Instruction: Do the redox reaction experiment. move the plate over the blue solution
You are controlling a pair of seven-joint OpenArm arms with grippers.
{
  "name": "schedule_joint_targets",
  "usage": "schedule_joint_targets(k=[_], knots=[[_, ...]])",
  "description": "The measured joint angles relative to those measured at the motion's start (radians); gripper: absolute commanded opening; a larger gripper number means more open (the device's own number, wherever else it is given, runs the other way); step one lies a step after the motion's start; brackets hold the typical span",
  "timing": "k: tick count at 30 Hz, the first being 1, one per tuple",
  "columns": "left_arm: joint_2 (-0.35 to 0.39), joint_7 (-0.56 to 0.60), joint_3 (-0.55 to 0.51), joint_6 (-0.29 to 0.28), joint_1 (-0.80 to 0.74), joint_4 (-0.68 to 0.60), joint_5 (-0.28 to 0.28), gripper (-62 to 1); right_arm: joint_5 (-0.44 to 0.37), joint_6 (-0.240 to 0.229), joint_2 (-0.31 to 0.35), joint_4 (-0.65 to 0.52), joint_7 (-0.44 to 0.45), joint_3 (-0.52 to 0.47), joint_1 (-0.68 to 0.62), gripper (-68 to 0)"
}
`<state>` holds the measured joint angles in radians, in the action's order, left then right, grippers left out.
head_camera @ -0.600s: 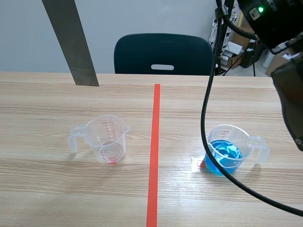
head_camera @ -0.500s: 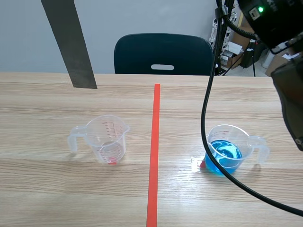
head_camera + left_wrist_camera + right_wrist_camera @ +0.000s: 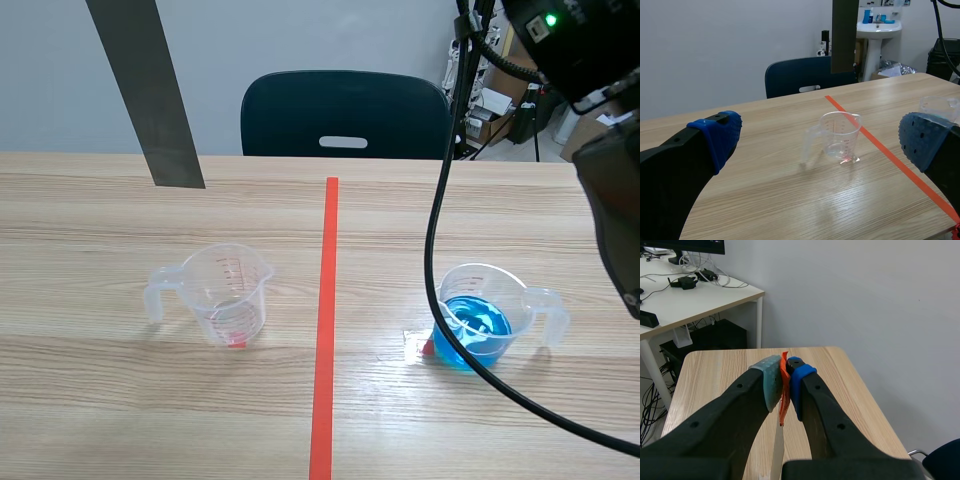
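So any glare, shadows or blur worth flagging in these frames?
Scene view: bright glare patch on the light wooden table beside the clear plastic beaker of blue solution; the empty clear plastic beaker casts only a faint, soft shadow. Left wrist view: the grey metal plate reads dark, nearly a silhouette. Right wrist view: even light, no glare.

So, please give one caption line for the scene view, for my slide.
Metal plate hangs beyond the empty measuring cup, left of the red tape; blue solution cup stands on the right.
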<state>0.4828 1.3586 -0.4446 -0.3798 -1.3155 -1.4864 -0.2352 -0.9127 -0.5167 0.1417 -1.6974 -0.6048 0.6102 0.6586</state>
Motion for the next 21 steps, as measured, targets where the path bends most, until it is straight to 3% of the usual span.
schedule_joint_targets(k=[21], knots=[[0.000, -0.008, 0.000, -0.009, 0.021, 0.000, 0.000, 1.4, 0.000, 0.000, 0.000, 0.000, 0.000, 0.000, 0.000, -67.3]])
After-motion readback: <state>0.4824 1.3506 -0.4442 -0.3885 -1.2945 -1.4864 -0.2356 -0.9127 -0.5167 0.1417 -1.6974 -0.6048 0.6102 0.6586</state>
